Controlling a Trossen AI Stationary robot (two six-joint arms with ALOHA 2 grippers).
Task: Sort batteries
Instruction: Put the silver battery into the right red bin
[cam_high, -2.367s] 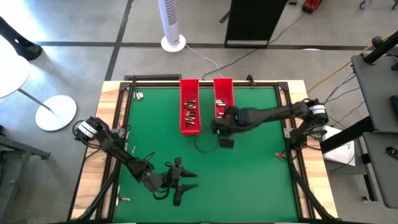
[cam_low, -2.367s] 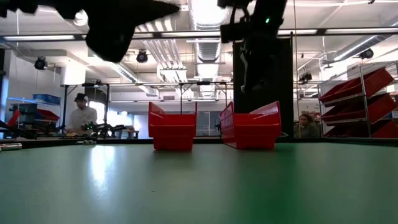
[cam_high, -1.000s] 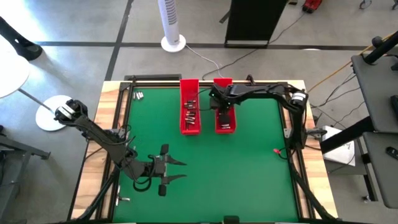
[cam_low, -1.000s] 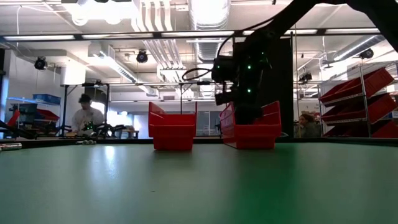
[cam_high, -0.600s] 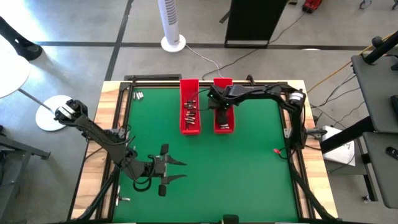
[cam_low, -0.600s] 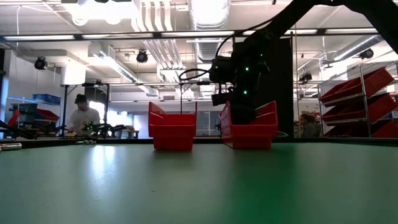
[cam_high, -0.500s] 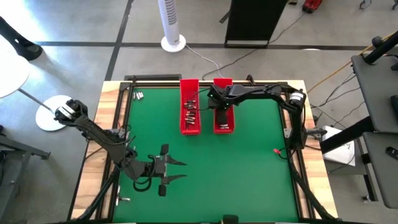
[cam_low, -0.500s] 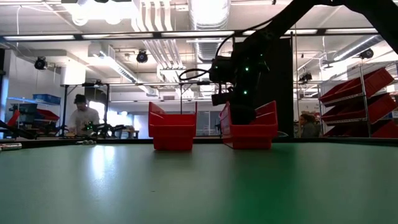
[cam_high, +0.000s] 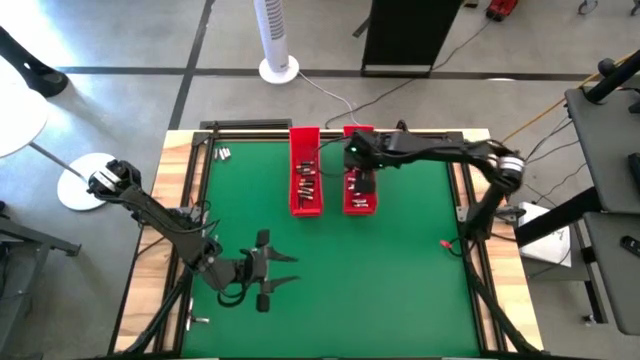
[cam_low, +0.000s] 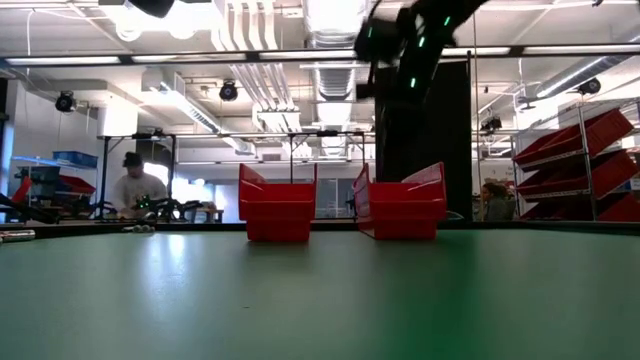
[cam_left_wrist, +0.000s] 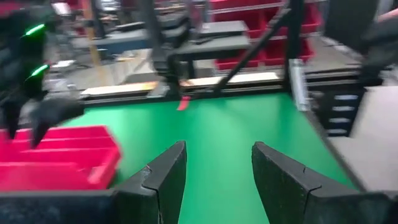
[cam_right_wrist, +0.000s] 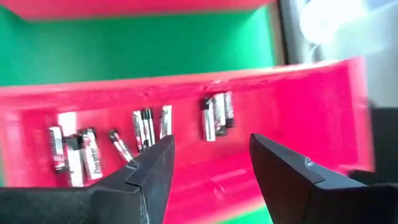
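Observation:
Two long red trays stand side by side at the far middle of the green mat, the left tray (cam_high: 306, 186) and the right tray (cam_high: 358, 182). Several batteries (cam_right_wrist: 214, 116) lie on the right tray's floor, and more batteries (cam_high: 307, 184) lie in the left one. My right gripper (cam_right_wrist: 211, 167) hangs open above the right tray (cam_right_wrist: 186, 186), pointing steeply down, nothing between its fingers. My left gripper (cam_high: 272, 271) waits open over the mat's near left part; in its own view (cam_left_wrist: 216, 175) it holds nothing.
A few loose batteries (cam_high: 222, 154) lie at the mat's far left corner, and one (cam_high: 200, 320) lies on the near left border. A small red object (cam_high: 447, 248) lies by the right edge. In the low view both trays (cam_low: 277, 212) stand far back, bare mat before them.
My right gripper has risen from low inside the right tray to well above it, still over the tray's far half. The trays stay in place.

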